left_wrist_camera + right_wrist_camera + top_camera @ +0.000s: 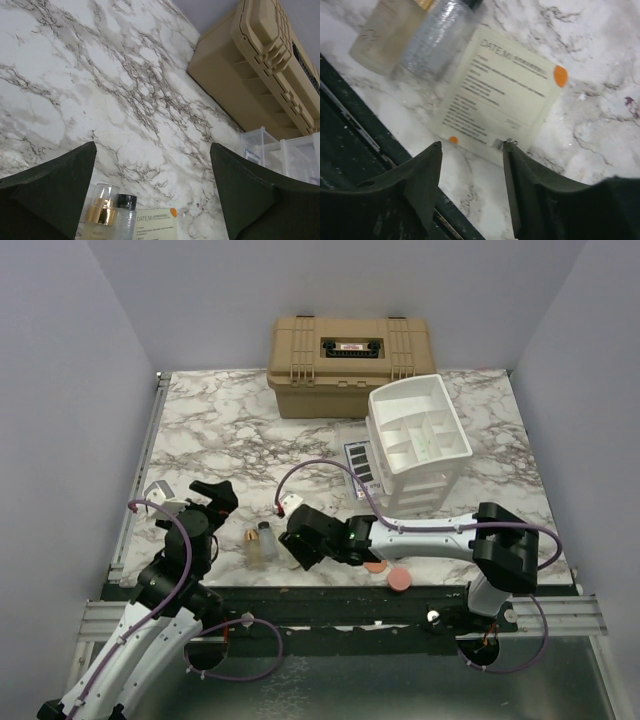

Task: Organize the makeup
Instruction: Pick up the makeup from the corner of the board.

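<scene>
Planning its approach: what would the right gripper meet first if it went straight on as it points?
Most likely the pale printed packet lying flat on the marble table, centred ahead of the open right gripper; exact depth is unclear.

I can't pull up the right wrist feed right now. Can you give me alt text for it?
The right gripper, open, frames the near edge of a pale printed sachet with an orange dot, lying flat on the marble table close to its dark front edge. Two small bottles sit at the top left, next to the sachet.
</scene>
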Motion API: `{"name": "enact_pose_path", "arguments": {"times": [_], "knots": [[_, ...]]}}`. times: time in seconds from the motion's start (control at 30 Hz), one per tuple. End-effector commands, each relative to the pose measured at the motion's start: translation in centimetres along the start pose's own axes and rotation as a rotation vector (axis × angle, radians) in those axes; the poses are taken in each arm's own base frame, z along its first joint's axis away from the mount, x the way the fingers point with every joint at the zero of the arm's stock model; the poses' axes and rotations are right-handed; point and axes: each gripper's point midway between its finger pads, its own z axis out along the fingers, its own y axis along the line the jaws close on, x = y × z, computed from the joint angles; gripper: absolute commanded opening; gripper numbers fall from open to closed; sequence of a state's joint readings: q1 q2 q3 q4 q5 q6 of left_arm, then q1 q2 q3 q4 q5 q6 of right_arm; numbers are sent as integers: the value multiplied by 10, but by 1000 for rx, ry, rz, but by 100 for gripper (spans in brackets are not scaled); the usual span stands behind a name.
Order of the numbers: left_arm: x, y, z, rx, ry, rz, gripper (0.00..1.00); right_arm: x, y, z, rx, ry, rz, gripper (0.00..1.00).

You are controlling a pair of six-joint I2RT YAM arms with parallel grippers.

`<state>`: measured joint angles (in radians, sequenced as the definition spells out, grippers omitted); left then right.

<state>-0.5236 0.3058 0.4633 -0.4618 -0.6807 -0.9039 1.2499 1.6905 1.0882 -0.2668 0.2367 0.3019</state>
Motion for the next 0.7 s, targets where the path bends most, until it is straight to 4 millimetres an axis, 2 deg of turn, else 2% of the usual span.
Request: {"name": "enact_pose_path", "arguments": {"times": [0.0, 0.1, 0.2, 0.4, 0.5, 0.57, 0.67], "knots": [[-9, -2, -2, 8, -23, 14, 98, -7, 37, 8, -99, -39, -113, 59], [-19, 5, -6, -28, -58, 5, 97, 0, 52, 18, -108, -40, -171, 63], [-33, 11, -12, -43, -111, -14, 97, 5, 57, 29, -82, -22, -212, 64], [-38, 18, -18, -54, -127, -19, 97, 12, 47, 46, -7, 9, -275, 64], [-37, 18, -18, -55, -124, -27, 97, 19, 31, 51, 89, 43, -310, 63], [-37, 19, -18, -56, -127, -30, 97, 26, 20, 51, 148, 60, -321, 58], [-37, 19, -18, -57, -126, -27, 97, 37, 14, 52, 163, 85, -327, 42]]}}
